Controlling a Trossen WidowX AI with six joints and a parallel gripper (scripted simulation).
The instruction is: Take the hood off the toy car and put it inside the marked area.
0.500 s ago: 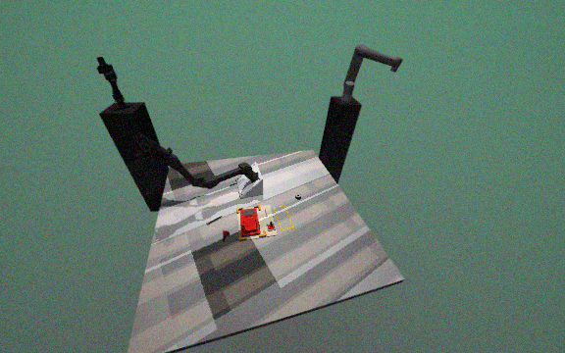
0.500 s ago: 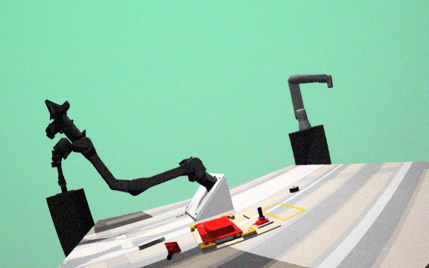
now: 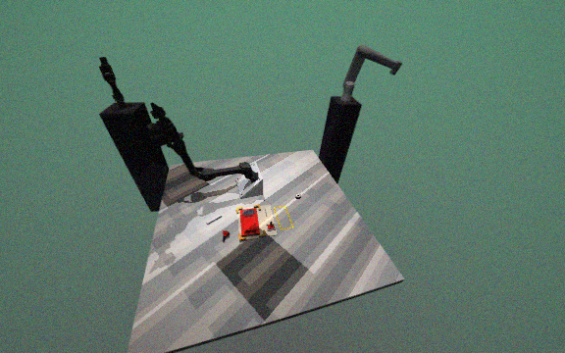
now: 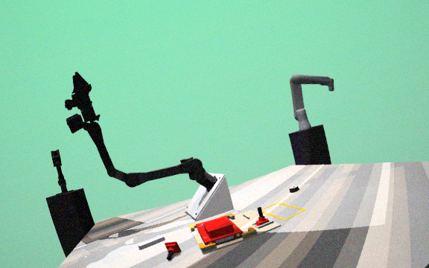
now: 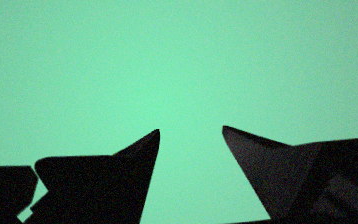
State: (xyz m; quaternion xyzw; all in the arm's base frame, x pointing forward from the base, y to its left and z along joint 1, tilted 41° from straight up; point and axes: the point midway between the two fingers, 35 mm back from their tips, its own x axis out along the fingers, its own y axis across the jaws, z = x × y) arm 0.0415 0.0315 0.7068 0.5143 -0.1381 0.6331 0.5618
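Seen from the top, the black parallel-jaw gripper (image 3: 107, 70) is raised high beyond the far left corner of the grey striped worktop (image 3: 312, 275), well apart from everything on it. The toy car with its red blocky hood (image 3: 249, 221) on a yellow and cream base sits near the middle of the worktop, and the hood is not yet lifted off. The yellow outlined rectangle (image 3: 283, 218) that marks the drop area lies just beside the car, toward the right edge.

In the exterior view the gripper (image 4: 80, 83) points up into the green backdrop, with the arm stretched out to the left, away from its white wedge-shaped base (image 4: 211, 199). The red hood (image 4: 217, 228) rests on the car near the front edge. A small red and black lever piece (image 4: 261, 218) stands between the car and the marked rectangle (image 4: 284, 211).

At the wrist, the two dark fingertips stand well apart with only green between them: the pincer is open and holds nothing.

The risk, as I judge it, lies in the long descent. A poor line-up could knock the lever piece or push the whole car, and a shallow grip on the hood could drag the base along.
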